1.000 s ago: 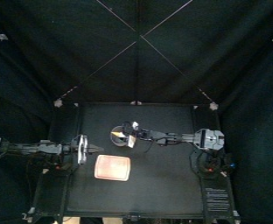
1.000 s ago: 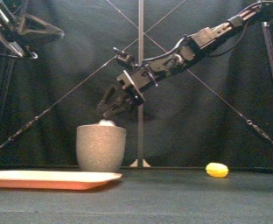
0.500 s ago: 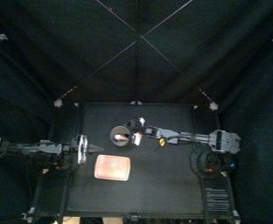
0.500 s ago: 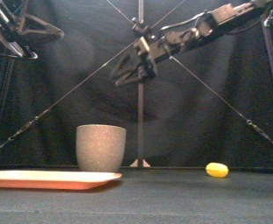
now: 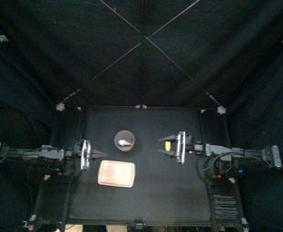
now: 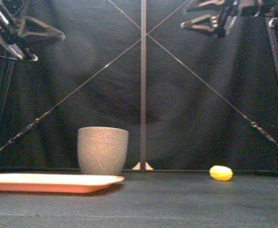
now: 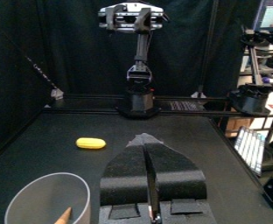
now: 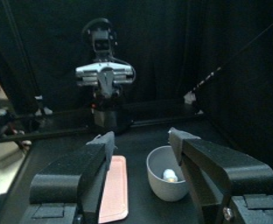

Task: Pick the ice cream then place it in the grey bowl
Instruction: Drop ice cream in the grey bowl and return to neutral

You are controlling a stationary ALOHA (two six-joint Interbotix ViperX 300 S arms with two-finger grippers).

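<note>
The grey speckled cup point(image 5: 120, 137) stands at the table's middle. The ice cream point(image 5: 128, 141) lies inside it, showing as a pale scoop point(image 8: 168, 178) in the right wrist view and as a cone tip point(image 7: 64, 213) in the left wrist view. In the front view the cup point(image 6: 103, 150) hides it. My right gripper point(image 5: 176, 145) is open and holds nothing, high up and to the right of the cup point(image 6: 206, 24). My left gripper point(image 7: 149, 140) is shut and rests at the left point(image 5: 83, 154).
A flat pink tray point(image 5: 116, 174) lies in front of the cup, well back from the front edge point(image 6: 53, 183). A small yellow toy point(image 6: 221, 173) lies on the table to the cup's right, below the right gripper.
The right gripper has let the ice cream go into the cup. It has risen and drawn back to the right. The left arm has not moved.
</note>
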